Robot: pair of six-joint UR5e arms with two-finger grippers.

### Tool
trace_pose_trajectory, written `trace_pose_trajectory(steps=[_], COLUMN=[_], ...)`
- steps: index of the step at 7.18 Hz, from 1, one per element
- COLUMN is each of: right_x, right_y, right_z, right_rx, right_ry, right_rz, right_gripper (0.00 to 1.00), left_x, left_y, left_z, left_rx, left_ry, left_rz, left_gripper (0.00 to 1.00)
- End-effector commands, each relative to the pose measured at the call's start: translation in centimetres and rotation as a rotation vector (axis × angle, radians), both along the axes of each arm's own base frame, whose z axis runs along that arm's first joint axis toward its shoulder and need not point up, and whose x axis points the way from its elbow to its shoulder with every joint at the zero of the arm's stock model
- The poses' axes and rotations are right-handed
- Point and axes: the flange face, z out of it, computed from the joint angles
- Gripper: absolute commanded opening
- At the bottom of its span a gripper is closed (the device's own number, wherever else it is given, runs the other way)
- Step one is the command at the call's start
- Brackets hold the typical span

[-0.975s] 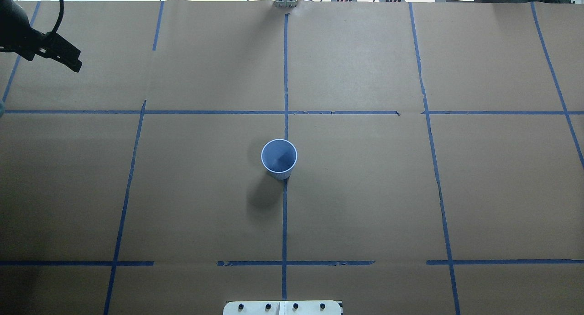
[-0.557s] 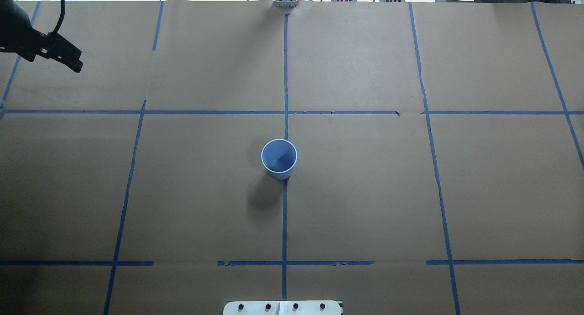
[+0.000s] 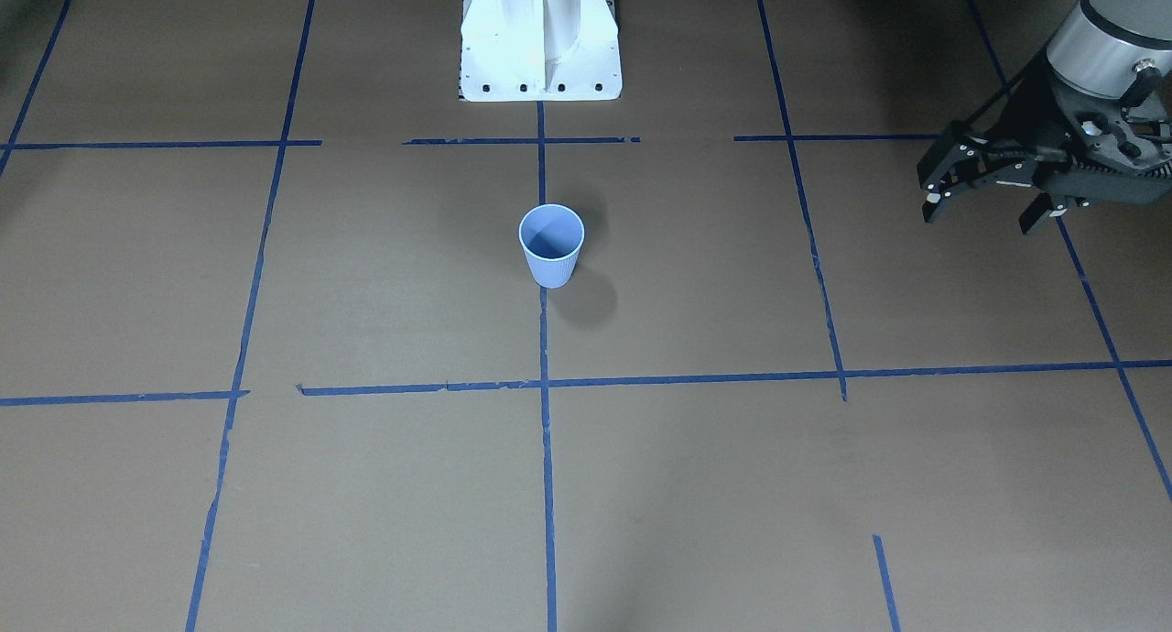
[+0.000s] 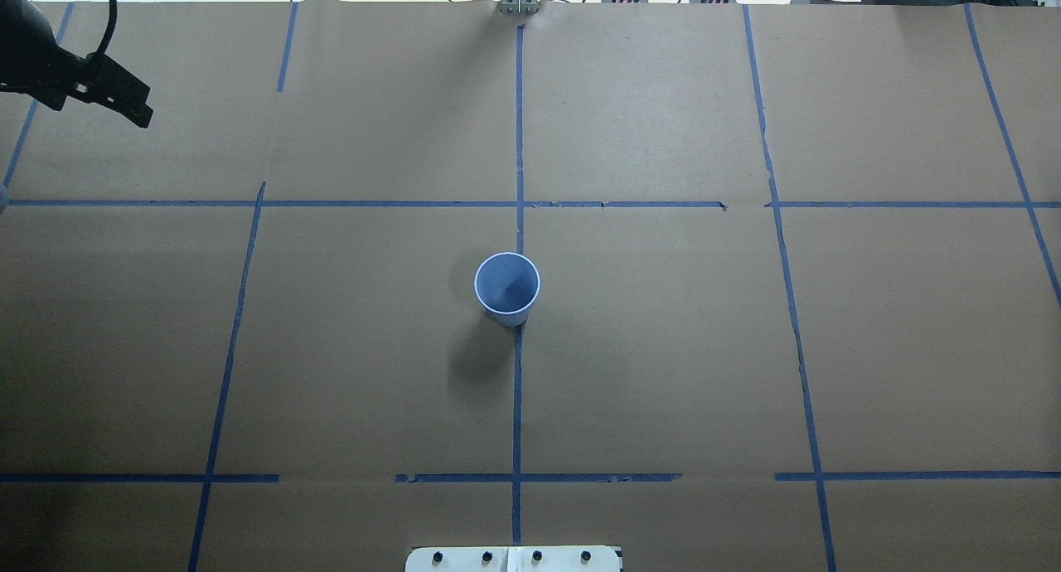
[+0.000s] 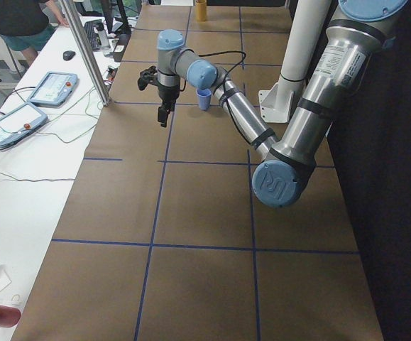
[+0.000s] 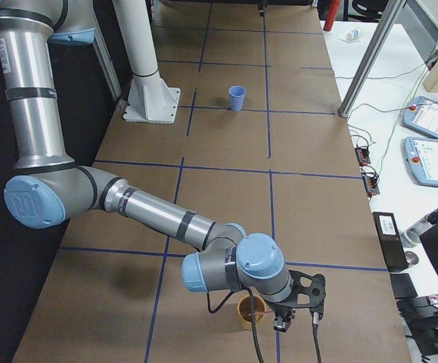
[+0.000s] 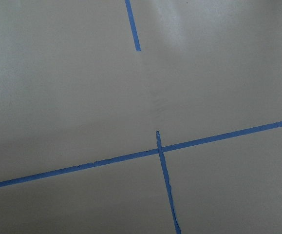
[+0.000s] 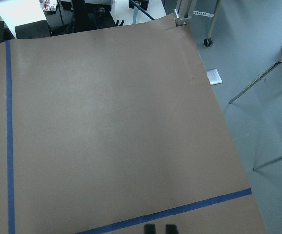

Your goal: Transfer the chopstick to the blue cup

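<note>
Exterior right | step judged: chopstick pickup underway | right gripper (image 6: 298,319) hovering beside tan cup (image 6: 243,319), seemingly holding chopstick (image 6: 258,308); finger spread untellable | left gripper (image 3: 980,220) hanging spread, empty | blue cup (image 3: 551,245) standing mid-table, well apart | next: carrying chopstick to blue cup.

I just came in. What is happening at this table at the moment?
Two robot arms are set to put a chopstick into the blue cup, which stands upright and empty at the table's middle. The right gripper seems to be holding the chopstick. The left gripper hangs open, far to one side of the cup. The right gripper is at the table's far right end, beside a tan cup. The chopstick I cannot make out for certain.
</note>
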Motion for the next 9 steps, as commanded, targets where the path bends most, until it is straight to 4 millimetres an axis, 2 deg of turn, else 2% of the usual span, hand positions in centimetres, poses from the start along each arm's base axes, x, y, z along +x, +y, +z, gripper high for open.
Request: trace_pose_trajectory(steps=[1,2,3,4,5,6,7,8,9], right_x=[4.7,7.4,8.3,7.1,2.4,-1.5,-8.3,-15.4,-21.1], right_y=[1.8,1.9,0.9,-1.8,-5.9,-8.5,-9.6,-9.9,-9.4], right_z=[-4.6,-9.2,-15.3,-21.2,-25.9,-29.9,-34.9,-39.9,-46.0], right_rx=[0.021,0.008,-0.018,-0.021,-0.042,-0.044,-0.056,-0.071,-0.043], right_ry=[-0.029,-0.020,-0.022,-0.019,-0.045,-0.055,-0.077,-0.128,-0.167], right_rz=[-0.015,-0.055,-0.062,-0.093,-0.177,-0.198,-0.175,-0.140,-0.131], right_gripper=[0.00,0.00,0.00,0.00,0.00,0.00,0.00,0.00,0.00], left_x=[-0.1,-0.3,-0.4,-0.6,-1.0,-2.4,-3.6,-4.8,-6.9], left_y=[0.2,0.5,0.8,1.0,1.1,0.6,-0.2,-1.4,-2.5], left_z=[0.0,-0.1,-0.2,1.4,2.1,3.2,4.8,6.6,9.1], left_rx=[-0.003,0.003,0.009,-0.010,0.003,0.032,0.048,0.061,0.068], left_ry=[0.001,0.005,0.006,-0.006,-0.021,-0.044,-0.071,-0.096,-0.121], left_rz=[-0.003,-0.002,-0.001,0.008,0.029,0.052,0.080,0.111,0.143], left_gripper=[1.00,1.00,1.00,1.00,1.00,1.00,1.00,1.00,1.00])
